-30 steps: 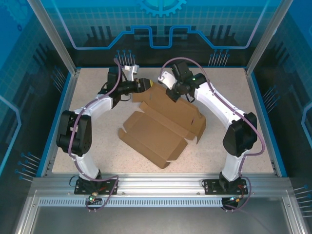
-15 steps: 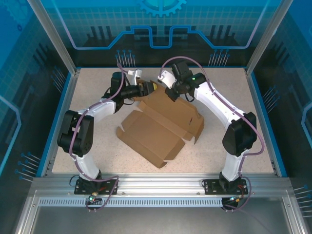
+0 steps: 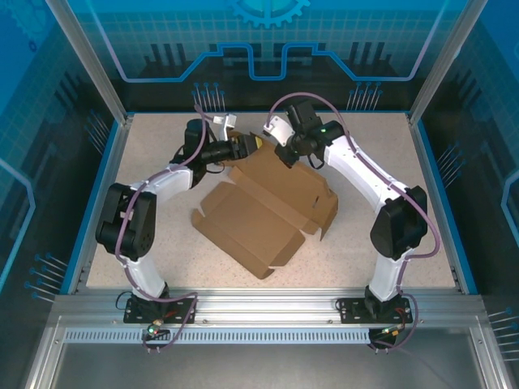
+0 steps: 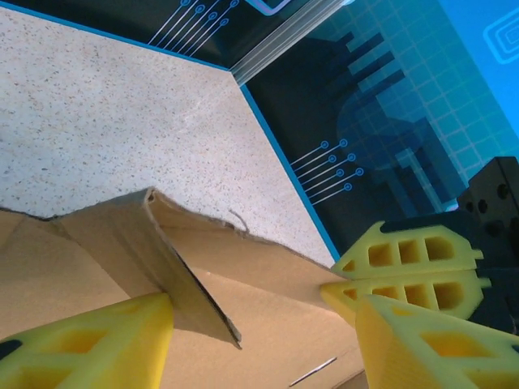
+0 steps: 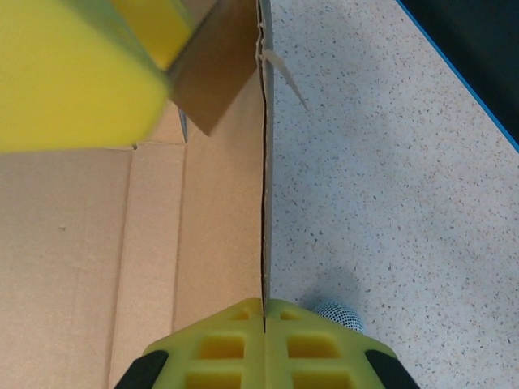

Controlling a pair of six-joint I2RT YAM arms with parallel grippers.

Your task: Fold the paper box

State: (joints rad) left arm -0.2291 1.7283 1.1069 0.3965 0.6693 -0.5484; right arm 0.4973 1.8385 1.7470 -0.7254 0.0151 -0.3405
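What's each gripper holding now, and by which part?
The right gripper pinches the paper box by its thin far edge. The left gripper stands open around a corner flap, holding nothing.

The speckled table is carrying one brown paper box, lying unfolded across the table's middle.

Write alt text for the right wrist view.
The right tool is shut on a wall of the brown box, seen edge-on up the middle. The left tool's blurred yellow finger is by a folded flap at top left; speckled table lies on the right.
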